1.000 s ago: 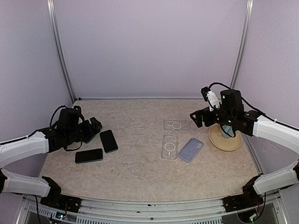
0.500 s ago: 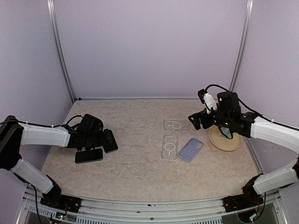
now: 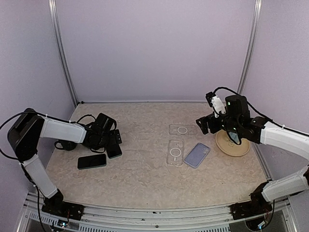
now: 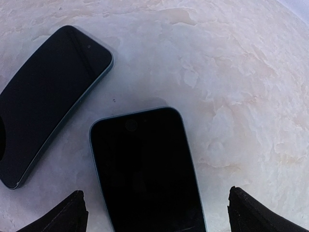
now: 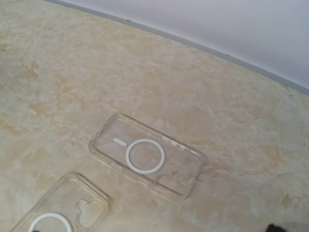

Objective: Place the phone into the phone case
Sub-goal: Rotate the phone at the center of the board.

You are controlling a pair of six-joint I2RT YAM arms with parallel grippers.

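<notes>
Left gripper [image 3: 114, 140] now sits low over the phone [image 3: 115, 152] at the table's [image 3: 145, 183] left side. A second ago it was back near the left edge, and half a second ago it was just short of the handset. The upper arm has swung up and inward, to the right. Left wrist view: the phone [image 4: 145, 169] lies flat, screen dark, and the left gripper [image 4: 159, 217] straddles it with its fingertips [image 4: 67, 215] spread wide on either side, not touching it. A second phone [image 3: 91, 161] lies just beside it, nearer the arm bases, and neither has moved. Right gripper [image 3: 204, 124] hangs over the far right of the table, barely shifted; its claw is spread, though only a dark sliver shows in its own view. Below it are two clear cases, the far clear case [image 5: 145, 155] and the near clear case [image 5: 63, 212], with a lilac case [image 3: 197, 154] beside the near one — all where they were. A wooden disc [image 3: 233, 143] sits at the right edge.
</notes>
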